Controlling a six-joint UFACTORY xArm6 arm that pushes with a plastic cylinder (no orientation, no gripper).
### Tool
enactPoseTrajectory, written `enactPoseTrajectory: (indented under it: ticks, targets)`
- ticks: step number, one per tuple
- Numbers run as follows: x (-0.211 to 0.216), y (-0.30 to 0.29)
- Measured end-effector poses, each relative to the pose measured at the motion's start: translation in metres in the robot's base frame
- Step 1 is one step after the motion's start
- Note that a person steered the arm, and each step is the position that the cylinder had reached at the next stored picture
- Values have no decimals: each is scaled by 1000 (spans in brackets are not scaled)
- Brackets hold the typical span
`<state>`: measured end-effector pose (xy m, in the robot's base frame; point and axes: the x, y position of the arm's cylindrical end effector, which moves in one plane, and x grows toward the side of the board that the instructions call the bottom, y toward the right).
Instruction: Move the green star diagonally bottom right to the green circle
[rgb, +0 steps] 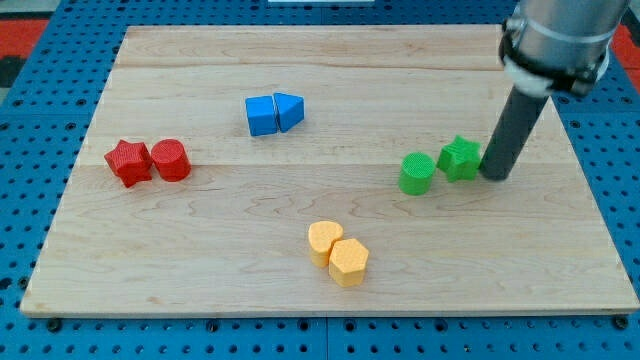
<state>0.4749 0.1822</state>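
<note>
The green star (460, 157) sits on the wooden board at the view's right, just up and right of the green circle (416, 173); the two nearly touch. My tip (494, 175) rests on the board right next to the star's right side, touching it or almost touching it. The dark rod rises from the tip toward the view's top right.
A blue cube (262, 115) and a blue triangle-like block (289, 110) sit together at top centre. A red star (128, 162) and a red cylinder (171, 159) sit at left. Two yellow blocks (337, 252) sit at bottom centre. The board's right edge (590, 200) is near my tip.
</note>
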Motion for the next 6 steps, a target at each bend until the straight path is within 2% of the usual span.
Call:
enactPoseTrajectory:
  ticks: [1,2,3,4,5,6]
  targets:
    - [-76,11]
    - [-54,-51]
    - [4,-25]
    - [18,-11]
    - [-46,8]
    - [7,47]
